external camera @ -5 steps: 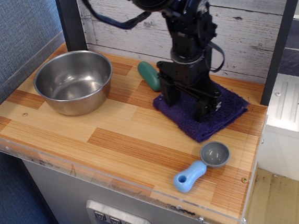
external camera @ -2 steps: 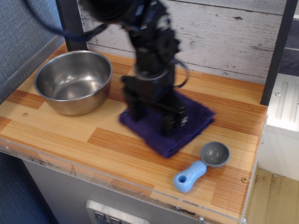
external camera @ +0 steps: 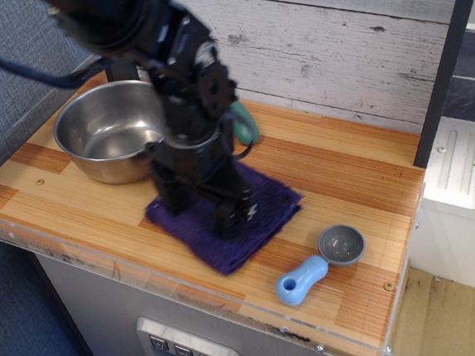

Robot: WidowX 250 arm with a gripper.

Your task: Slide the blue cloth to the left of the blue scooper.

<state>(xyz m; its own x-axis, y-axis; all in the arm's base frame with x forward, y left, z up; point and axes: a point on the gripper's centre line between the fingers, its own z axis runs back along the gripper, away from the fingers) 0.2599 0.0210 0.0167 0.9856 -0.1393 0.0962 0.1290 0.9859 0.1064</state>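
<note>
Pressed down onto the blue cloth (external camera: 225, 221), the black gripper (external camera: 201, 213) has its two fingers spread apart, one planted near the cloth's left edge and the other near its middle, both tips touching the fabric rather than pinching it. Above them the dark arm rises toward the upper left of the picture.

That cloth, a fuzzy dark indigo square, lies flat on the wooden counter (external camera: 336, 161), turned slightly so one corner points toward the near edge. To its right and a little nearer sits the blue scooper (external camera: 320, 266), grey bowl toward the far side, light blue handle angled to the near left. Its bowl is just beside the cloth's right corner, not touching. A steel bowl (external camera: 113, 130) stands at the far left, and a green oblong object (external camera: 247, 127) peeks out behind the arm.

Judging by the layout, the slide is nearly done: the cloth is left of the scooper. What remains is probably a small further push leftward, then lifting straight up without dragging the fabric.
</note>
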